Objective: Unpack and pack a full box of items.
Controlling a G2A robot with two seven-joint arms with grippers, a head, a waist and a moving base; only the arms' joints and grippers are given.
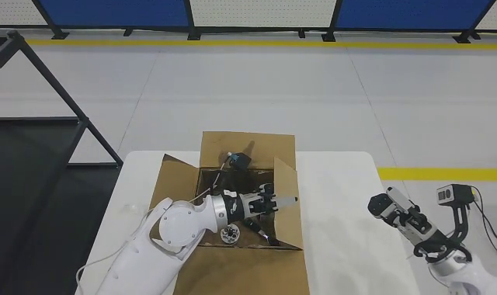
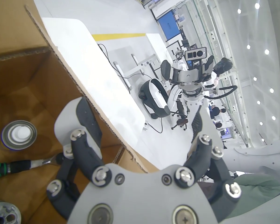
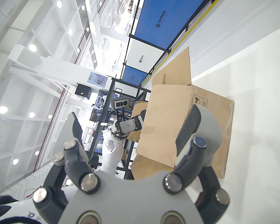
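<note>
Cardboard box (image 1: 264, 144), flaps open; can (image 2: 18, 135) and ratchet (image 2: 21, 165) lie inside, so unpacking looks unfinished. Left gripper (image 2: 142, 110) over box, spread, empty; right gripper (image 1: 388, 202) lower right, likewise.

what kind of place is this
Probably a robot test hall or lab: blue and white partition panels, a yellow floor line, and a high ceiling with rows of lights.
</note>
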